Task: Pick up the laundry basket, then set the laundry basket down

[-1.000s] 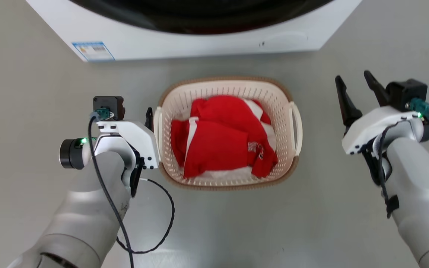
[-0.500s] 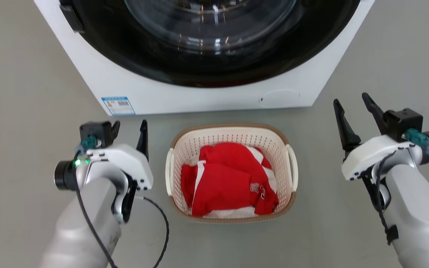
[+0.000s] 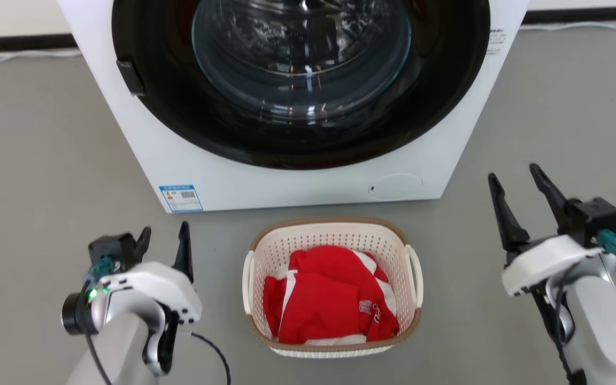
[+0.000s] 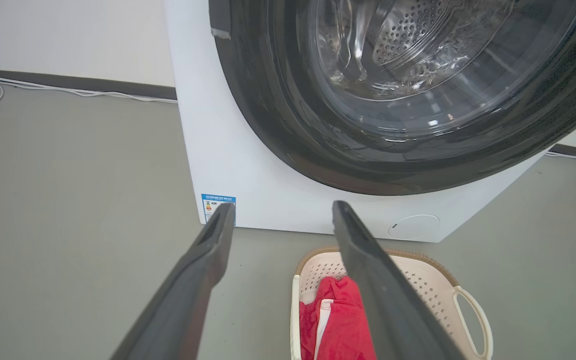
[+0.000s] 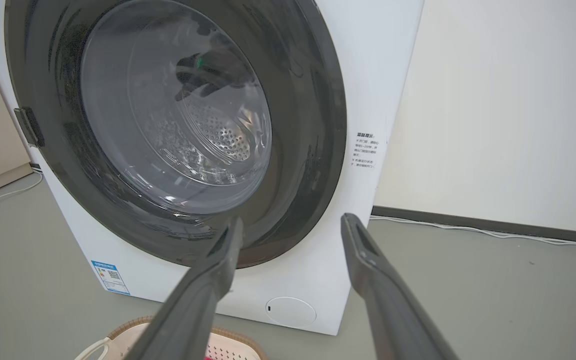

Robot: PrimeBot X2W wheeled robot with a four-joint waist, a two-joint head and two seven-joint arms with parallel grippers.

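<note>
Since a second ago, sees the left claw (image 3: pixel 164 229) drawn away from the laundry basket's (image 3: pixel 335 235) left handle (image 3: pixel 245 283), fingers spread. Puts the right claw (image 3: pixel 513 172) well apart on the other side, also agape. Leaves the basket on the floor (image 3: pixel 46 160), washing machine (image 3: pixel 286 187) just behind. Probably set down; could snag a handle and tip it if swung inward.

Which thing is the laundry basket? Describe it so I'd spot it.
Find the big white washing machine. On the grey floor just before it sits the laundry basket, small, cream and perforated. Its brown rim and the red clothes inside set it apart.
</note>
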